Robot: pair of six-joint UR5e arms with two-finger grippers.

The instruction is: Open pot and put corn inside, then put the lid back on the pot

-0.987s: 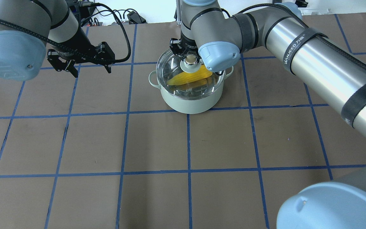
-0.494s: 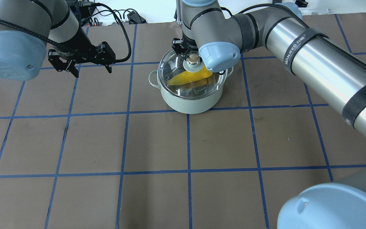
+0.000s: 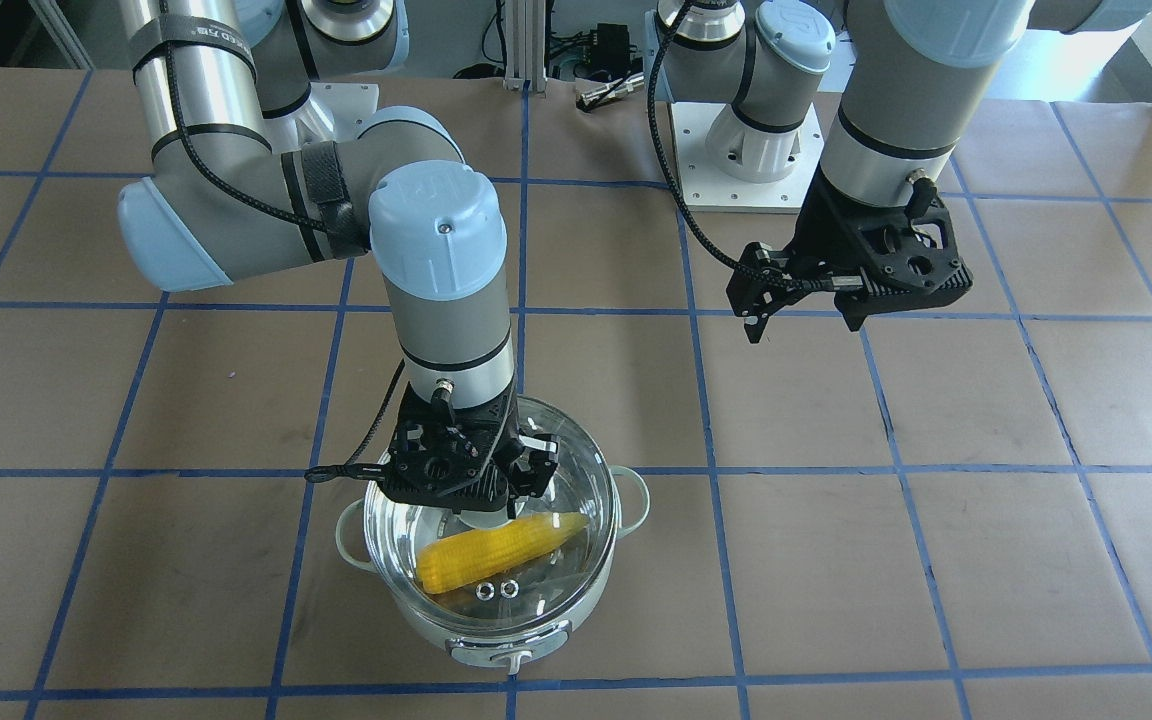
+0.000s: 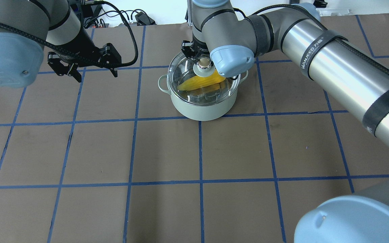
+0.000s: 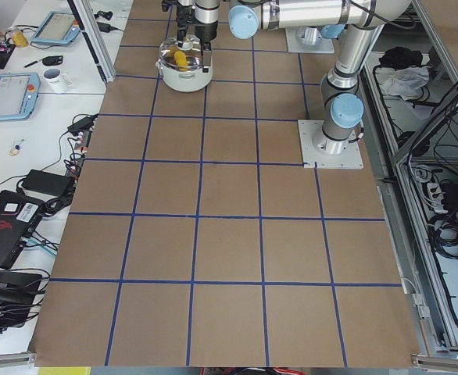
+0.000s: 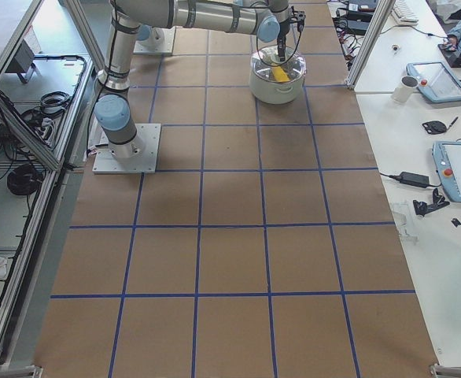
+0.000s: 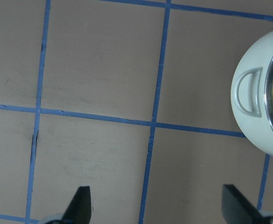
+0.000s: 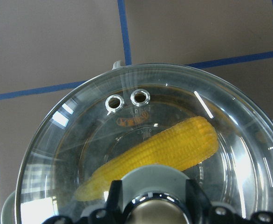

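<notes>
Pot (image 4: 201, 108) stood on the counter (image 4: 167, 152) with the corn (image 3: 496, 552) inside and the lid (image 3: 581, 470) seated on the rim. Loading and re-lidding were judged done; only the release remained. Corn lay flat, long axis roughly side to side, tip toward the robot's left. Right tool (image 8: 151, 205) straddled the lid's knob (image 4: 204, 62); whether it pinched could not be told. Left tool (image 7: 157, 207) hung wide open, empty, well apart.

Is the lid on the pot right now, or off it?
On. The lid sits level on the pot, its edge resting on the rim, and the corn inside shows through the glass.
</notes>
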